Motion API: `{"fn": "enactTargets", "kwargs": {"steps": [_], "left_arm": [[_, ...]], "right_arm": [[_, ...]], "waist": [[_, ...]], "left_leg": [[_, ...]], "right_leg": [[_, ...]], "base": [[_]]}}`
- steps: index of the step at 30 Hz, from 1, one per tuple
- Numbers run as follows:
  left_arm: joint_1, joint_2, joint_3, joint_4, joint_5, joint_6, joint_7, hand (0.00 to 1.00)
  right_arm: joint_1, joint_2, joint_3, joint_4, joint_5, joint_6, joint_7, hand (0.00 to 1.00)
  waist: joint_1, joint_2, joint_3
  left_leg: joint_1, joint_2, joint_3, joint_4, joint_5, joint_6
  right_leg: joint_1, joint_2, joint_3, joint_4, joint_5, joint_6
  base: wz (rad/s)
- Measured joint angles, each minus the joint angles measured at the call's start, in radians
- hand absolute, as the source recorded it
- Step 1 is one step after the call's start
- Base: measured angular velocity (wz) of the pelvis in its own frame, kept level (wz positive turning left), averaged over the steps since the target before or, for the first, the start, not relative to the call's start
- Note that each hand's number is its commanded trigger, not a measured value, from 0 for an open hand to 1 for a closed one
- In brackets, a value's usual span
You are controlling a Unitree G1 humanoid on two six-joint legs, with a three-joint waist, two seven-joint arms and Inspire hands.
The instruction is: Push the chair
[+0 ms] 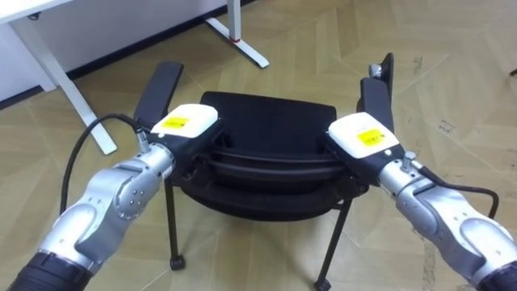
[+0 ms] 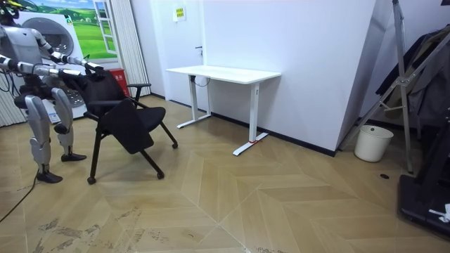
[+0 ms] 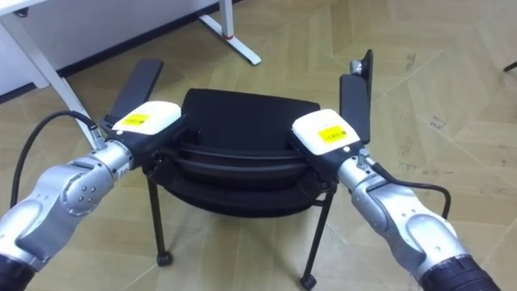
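Black chair point(image 1: 266, 121): left hand point(image 1: 187, 123), right hand point(image 1: 363, 137) on backrest point(image 1: 266, 167).

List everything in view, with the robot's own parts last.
Chair: one, black, directly before the robot.
Desk: one, white, beyond the chair.
Bucket: one, white, standing at the room view's right.
Rack: one, dark, hung with dark cloth, far right of the room view.
Landscape picture: one, green, behind the robot.
Floor: tan wood, herringbone pattern.
Left hand: white-backed, on the chair back's left end.
Right hand: white-backed, on its right end.
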Motion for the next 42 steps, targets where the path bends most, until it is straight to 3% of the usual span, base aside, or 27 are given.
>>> {"fn": "enactTargets", "kwargs": {"steps": [3, 4, 5, 6, 7, 8, 10, 11, 12, 13, 14, 15, 16, 17, 19, 20, 21, 24, 26, 29, 31, 33, 37, 38, 39, 40, 42], "left_arm": [[-0.002, 0.004, 0.006, 0.020, -0.001, -0.024, 0.014, 1.00], [-0.011, -0.004, 0.011, 0.042, 0.000, -0.033, 0.021, 1.00], [-0.027, -0.010, 0.011, 0.073, 0.000, -0.040, 0.030, 1.00], [-0.039, 0.009, 0.013, 0.095, 0.002, -0.060, 0.043, 1.00], [-0.050, 0.015, 0.011, 0.112, 0.003, -0.065, 0.048, 1.00], [-0.062, -0.007, 0.006, 0.151, 0.007, -0.061, 0.067, 1.00], [-0.078, -0.016, -0.015, 0.192, 0.003, -0.065, 0.069, 1.00], [-0.080, -0.022, -0.018, 0.224, 0.002, -0.074, 0.069, 1.00], [-0.081, -0.025, -0.027, 0.255, -0.002, -0.078, 0.075, 1.00], [-0.084, -0.028, -0.035, 0.267, -0.011, -0.078, 0.079, 1.00], [-0.090, -0.046, -0.042, 0.289, -0.024, -0.077, 0.090, 1.00], [-0.087, -0.062, -0.059, 0.313, -0.027, -0.073, 0.112, 1.00], [-0.085, -0.068, -0.072, 0.317, -0.028, -0.067, 0.119, 1.00], [-0.083, -0.085, -0.085, 0.328, -0.029, -0.050, 0.125, 1.00], [-0.069, -0.093, -0.091, 0.338, -0.053, -0.049, 0.134, 1.00], [-0.069, -0.077, -0.093, 0.326, -0.086, -0.059, 0.131, 1.00], [-0.069, -0.059, -0.091, 0.303, -0.103, -0.060, 0.120, 1.00], [-0.060, -0.031, -0.084, 0.261, -0.105, -0.060, 0.105, 1.00], [-0.044, -0.007, -0.079, 0.213, -0.104, -0.054, 0.104, 1.00], [-0.007, 0.016, -0.066, 0.129, -0.097, -0.025, 0.079, 1.00], [0.010, 0.023, -0.065, 0.096, -0.097, -0.017, 0.062, 1.00], [0.031, 0.025, -0.056, 0.065, -0.082, -0.009, 0.041, 1.00], [0.034, 0.024, -0.053, 0.060, -0.077, -0.014, 0.035, 1.00], [0.027, 0.023, -0.049, 0.061, -0.078, -0.020, 0.039, 1.00], [0.020, 0.013, -0.046, 0.065, -0.078, -0.020, 0.042, 1.00], [0.021, 0.010, -0.044, 0.067, -0.077, -0.020, 0.043, 1.00], [0.027, 0.009, -0.047, 0.072, -0.076, -0.025, 0.043, 1.00]], "right_arm": [[0.000, 0.009, 0.000, 0.017, 0.002, -0.011, -0.007, 1.00], [-0.013, 0.014, 0.000, 0.039, 0.000, -0.018, -0.014, 1.00], [-0.028, 0.030, 0.000, 0.066, -0.002, -0.027, -0.016, 1.00], [-0.049, 0.054, 0.001, 0.084, -0.003, -0.029, -0.017, 1.00], [-0.055, 0.057, 0.001, 0.089, -0.005, -0.031, -0.016, 1.00], [-0.055, 0.060, 0.001, 0.104, -0.007, -0.034, -0.016, 1.00], [-0.055, 0.070, 0.001, 0.129, -0.005, -0.044, -0.011, 1.00], [-0.054, 0.084, 0.005, 0.158, -0.005, -0.049, -0.008, 1.00], [-0.059, 0.096, 0.010, 0.194, -0.006, -0.061, -0.010, 1.00], [-0.062, 0.092, 0.010, 0.205, -0.005, -0.071, -0.011, 1.00], [-0.067, 0.075, 0.010, 0.214, -0.002, -0.084, -0.013, 1.00], [-0.068, 0.077, 0.011, 0.235, -0.004, -0.084, -0.017, 1.00], [-0.068, 0.076, 0.014, 0.242, -0.005, -0.084, -0.017, 1.00], [-0.066, 0.063, 0.021, 0.245, -0.008, -0.088, -0.017, 1.00], [-0.069, 0.040, 0.036, 0.236, -0.009, -0.094, -0.017, 1.00], [-0.076, 0.021, 0.036, 0.216, -0.005, -0.101, -0.017, 1.00], [-0.079, 0.023, 0.035, 0.207, 0.002, -0.099, -0.017, 1.00], [-0.073, 0.026, 0.034, 0.185, 0.013, -0.094, -0.016, 1.00], [-0.057, 0.024, 0.026, 0.149, 0.013, -0.086, -0.021, 1.00], [-0.021, 0.016, 0.018, 0.099, 0.013, -0.079, -0.030, 1.00], [0.013, 0.009, 0.005, 0.074, 0.010, -0.077, -0.039, 1.00], [0.046, 0.007, 0.002, 0.046, 0.008, -0.077, -0.045, 1.00], [0.063, 0.005, 0.001, 0.038, 0.010, -0.076, -0.062, 1.00], [0.057, -0.003, 0.002, 0.029, 0.011, -0.071, -0.070, 1.00], [0.050, -0.016, 0.002, 0.020, 0.011, -0.070, -0.069, 1.00], [0.050, -0.018, 0.002, 0.020, 0.012, -0.071, -0.066, 1.00], [0.051, -0.016, 0.007, 0.028, 0.014, -0.074, -0.059, 1.00]], "waist": [[-0.003, -0.020, -0.0011], [-0.006, -0.016, 0.0100], [-0.010, -0.008, 0.0191], [-0.007, -0.037, 0.0139], [-0.009, -0.039, 0.0181], [-0.029, -0.018, 0.0166], [-0.032, -0.025, 0.0202], [-0.027, -0.040, 0.0224], [-0.023, -0.067, 0.0196], [-0.027, -0.075, 0.0227], [-0.028, -0.070, 0.0259], [-0.011, -0.074, 0.0244], [-0.006, -0.082, 0.0248], [-0.006, -0.098, 0.0332], [0.000, -0.084, 0.0357], [-0.002, -0.028, 0.0265], [-0.001, -0.014, 0.0233], [0.000, -0.020, 0.0200], [0.000, -0.023, 0.0183], [0.002, -0.029, 0.0020], [0.015, -0.029, -0.0015], [0.023, -0.048, -0.0094], [0.024, -0.081, -0.0263], [0.022, -0.084, -0.0228], [0.020, -0.069, -0.0136], [0.017, -0.065, -0.0130], [0.000, -0.054, -0.0098]], "left_leg": [[-0.030, -0.005, 0.010, 0.054, 0.000, 0.000], [-0.046, 0.001, -0.011, 0.096, 0.000, 0.000], [-0.079, 0.014, -0.060, 0.163, 0.000, 0.000], [-0.154, 0.009, -0.056, 0.286, -0.002, -0.003], [-0.196, 0.013, -0.035, 0.373, -0.004, -0.006], [-0.269, 0.051, 0.007, 0.531, 0.006, -0.006], [-0.361, 0.104, 0.049, 0.740, 0.107, -0.011], [-0.427, 0.120, 0.053, 0.852, 0.259, -0.014], [-0.506, 0.118, 0.052, 0.929, 0.481, 0.005], [-0.556, 0.114, 0.055, 0.970, 0.561, 0.000], [-0.674, 0.115, 0.078, 1.116, 0.517, 0.025], [-0.772, 0.112, 0.142, 1.247, 0.424, 0.047], [-0.816, 0.105, 0.172, 1.283, 0.396, 0.045], [-0.881, 0.063, 0.210, 1.284, 0.368, 0.041], [-0.924, 0.052, 0.230, 1.187, 0.348, 0.029], [-0.908, 0.064, 0.203, 1.052, 0.327, 0.016], [-0.834, 0.049, 0.192, 0.874, 0.316, 0.005], [-0.663, -0.015, 0.185, 0.582, 0.311, 0.013], [-0.595, -0.027, 0.175, 0.468, 0.311, 0.013], [-0.522, -0.027, 0.152, 0.359, 0.308, 0.016], [-0.469, -0.039, 0.138, 0.306, 0.268, 0.037], [-0.428, -0.057, 0.160, 0.292, 0.198, 0.085], [-0.389, -0.100, 0.218, 0.302, 0.116, 0.129], [-0.383, -0.114, 0.225, 0.330, 0.083, 0.142], [-0.384, -0.112, 0.230, 0.373, 0.051, 0.154], [-0.382, -0.111, 0.232, 0.390, 0.035, 0.159], [-0.355, -0.111, 0.231, 0.413, -0.008, 0.168]], "right_leg": [[0.007, -0.008, -0.002, 0.012, -0.010, -0.006], [-0.025, -0.016, -0.024, 0.093, -0.020, -0.019], [-0.087, -0.003, -0.014, 0.133, -0.061, -0.036], [-0.124, 0.022, -0.006, 0.071, -0.029, -0.062], [-0.129, 0.027, -0.033, 0.068, -0.031, -0.092], [-0.107, 0.036, -0.057, 0.090, -0.042, -0.104], [-0.090, 0.047, -0.067, 0.145, -0.099, -0.123], [-0.071, 0.037, -0.070, 0.172, -0.126, -0.136], [-0.055, 0.018, -0.069, 0.187, -0.137, -0.150], [-0.052, 0.012, -0.074, 0.192, -0.141, -0.157], [-0.052, -0.004, -0.082, 0.216, -0.150, -0.172], [-0.047, -0.033, -0.068, 0.228, -0.154, -0.179], [-0.043, -0.049, -0.065, 0.228, -0.154, -0.179], [-0.032, -0.085, -0.064, 0.232, -0.154, -0.178], [-0.054, -0.065, -0.053, 0.268, -0.178, -0.151], [-0.074, -0.030, -0.062, 0.311, -0.207, -0.174], [-0.090, -0.013, -0.068, 0.374, -0.244, -0.192], [-0.097, 0.011, -0.070, 0.412, -0.292, -0.180], [-0.108, 0.025, -0.064, 0.409, -0.295, -0.177], [-0.117, 0.042, -0.036, 0.408, -0.301, -0.172], [-0.102, 0.038, -0.013, 0.406, -0.321, -0.156], [-0.080, 0.007, 0.009, 0.404, -0.344, -0.135], [-0.046, -0.059, 0.035, 0.408, -0.348, -0.094], [-0.073, -0.084, 0.029, 0.501, -0.341, -0.066], [-0.141, -0.121, 0.034, 0.654, -0.278, -0.019], [-0.173, -0.139, 0.038, 0.731, -0.231, -0.006], [-0.254, -0.172, 0.052, 0.893, -0.053, 0.014]], "base": [[0.09], [0.07], [0.10], [0.19], [0.55], [0.68], [0.49], [0.25], [0.28], [0.33], [0.06], [-0.12], [-0.29], [-0.19], [-0.25], [-0.25], [-0.15], [-0.02], [-0.02], [-0.12], [-0.28], [-0.26], [-0.24], [-0.30], [-0.28], [-0.23], [-0.09]]}}
